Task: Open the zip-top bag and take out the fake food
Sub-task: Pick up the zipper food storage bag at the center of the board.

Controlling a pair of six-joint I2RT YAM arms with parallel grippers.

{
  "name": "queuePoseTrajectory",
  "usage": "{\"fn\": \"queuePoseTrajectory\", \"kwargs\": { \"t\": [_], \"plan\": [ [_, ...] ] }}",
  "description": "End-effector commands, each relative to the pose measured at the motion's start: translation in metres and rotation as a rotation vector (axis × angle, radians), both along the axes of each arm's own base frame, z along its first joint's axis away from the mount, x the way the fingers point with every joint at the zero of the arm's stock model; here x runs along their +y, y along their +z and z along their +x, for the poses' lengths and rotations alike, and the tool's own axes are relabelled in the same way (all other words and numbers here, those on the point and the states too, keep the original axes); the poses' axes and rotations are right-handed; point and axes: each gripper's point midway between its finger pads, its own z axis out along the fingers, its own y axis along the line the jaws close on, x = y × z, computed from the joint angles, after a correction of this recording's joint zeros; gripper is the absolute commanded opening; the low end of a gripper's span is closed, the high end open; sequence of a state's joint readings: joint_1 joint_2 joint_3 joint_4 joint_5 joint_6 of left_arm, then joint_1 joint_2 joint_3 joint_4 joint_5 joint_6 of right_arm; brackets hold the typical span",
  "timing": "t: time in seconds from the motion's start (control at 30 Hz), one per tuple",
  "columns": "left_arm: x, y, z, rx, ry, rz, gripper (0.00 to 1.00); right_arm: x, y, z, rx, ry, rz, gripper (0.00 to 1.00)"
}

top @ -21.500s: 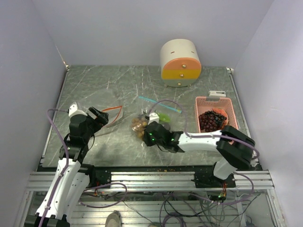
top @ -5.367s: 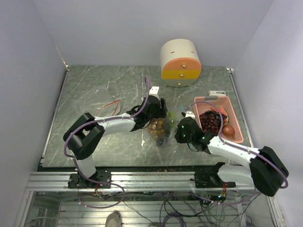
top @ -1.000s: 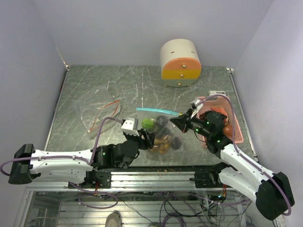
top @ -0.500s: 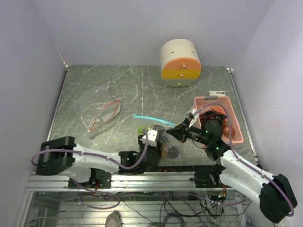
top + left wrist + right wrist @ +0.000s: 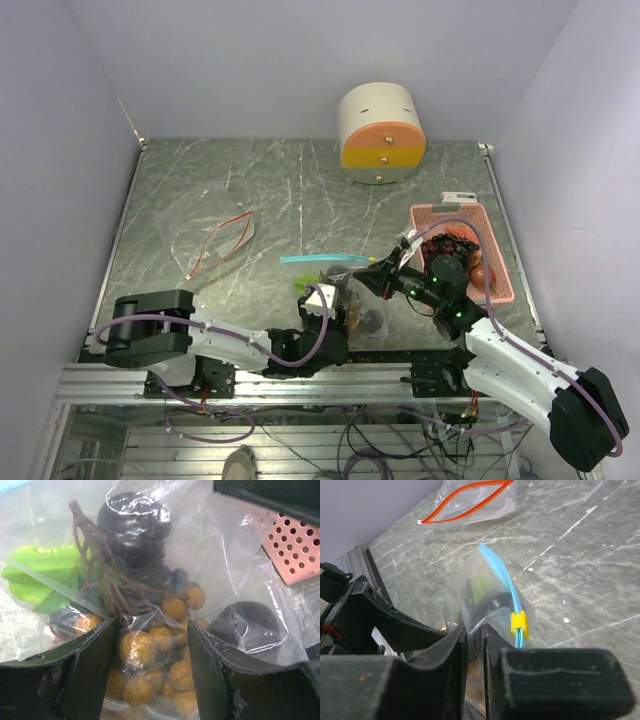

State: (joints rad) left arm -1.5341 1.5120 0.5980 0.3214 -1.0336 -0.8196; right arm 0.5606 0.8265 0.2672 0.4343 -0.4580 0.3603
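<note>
The clear zip-top bag [image 5: 345, 288] hangs between both grippers near the table's front, its blue zip [image 5: 320, 260] on top. My left gripper [image 5: 330, 303] holds the bag's bottom. In the left wrist view its jaws [image 5: 152, 665] press the plastic around the tan-brown grape bunch [image 5: 150, 650]. Above it in the bag are the dark purple grapes [image 5: 132, 525] and a green piece [image 5: 45, 570]. My right gripper [image 5: 373, 277] pinches the bag's film. In the right wrist view it [image 5: 475, 635] is shut beside the yellow slider [image 5: 518, 622] on the blue zip [image 5: 500, 575].
A pink perforated basket [image 5: 424, 213] at the right holds a dark purple grape bunch [image 5: 450, 245] and reddish round fruits [image 5: 482, 272]. A flat bag with a red zip [image 5: 222, 238] lies at the left. At the back stands a cream and orange drum [image 5: 381, 133].
The left gripper and the bag have shifted toward the table's front edge. The left gripper has moved right under the bag, and the blue zip now sits lower and flatter.
</note>
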Motion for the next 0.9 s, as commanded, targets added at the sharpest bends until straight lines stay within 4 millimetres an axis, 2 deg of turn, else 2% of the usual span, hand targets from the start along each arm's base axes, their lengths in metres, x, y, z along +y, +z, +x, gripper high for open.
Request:
{"fn": "queuePoseTrajectory", "kwargs": {
  "t": [0.0, 0.07, 0.2, 0.3, 0.5, 0.57, 0.67, 0.73, 0.77, 0.87],
  "plan": [
    [0.000, -0.026, -0.008, 0.051, 0.014, -0.048, 0.68, -0.004, 0.008, 0.007, -0.025, -0.056, 0.013, 0.21],
    [0.004, -0.035, -0.010, 0.057, 0.022, -0.072, 0.67, -0.007, 0.008, 0.011, -0.023, -0.086, 0.016, 0.30],
    [0.009, -0.045, -0.012, 0.070, 0.032, -0.091, 0.67, -0.013, 0.007, 0.021, -0.009, -0.162, 0.034, 0.56],
    [0.007, -0.044, -0.016, 0.070, 0.019, -0.089, 0.66, -0.012, 0.001, 0.027, 0.015, -0.182, 0.034, 0.66],
    [-0.002, -0.038, -0.021, 0.041, 0.010, -0.062, 0.67, -0.008, -0.009, 0.037, 0.057, -0.197, 0.026, 0.67],
    [-0.005, -0.040, -0.023, 0.037, 0.003, -0.051, 0.67, -0.007, -0.007, 0.039, 0.061, -0.202, 0.033, 0.61],
    [-0.006, -0.041, -0.026, 0.027, 0.002, -0.045, 0.67, -0.009, -0.005, 0.042, 0.066, -0.224, 0.033, 0.47],
    [-0.004, -0.041, -0.027, 0.013, 0.004, -0.043, 0.66, -0.012, -0.005, 0.044, 0.062, -0.248, 0.033, 0.42],
    [-0.003, -0.040, -0.026, 0.007, 0.009, -0.045, 0.66, -0.014, -0.005, 0.044, 0.059, -0.258, 0.032, 0.44],
    [-0.001, -0.038, -0.026, -0.001, 0.019, -0.041, 0.66, -0.015, -0.003, 0.046, 0.059, -0.268, 0.031, 0.59]
  ]
}}
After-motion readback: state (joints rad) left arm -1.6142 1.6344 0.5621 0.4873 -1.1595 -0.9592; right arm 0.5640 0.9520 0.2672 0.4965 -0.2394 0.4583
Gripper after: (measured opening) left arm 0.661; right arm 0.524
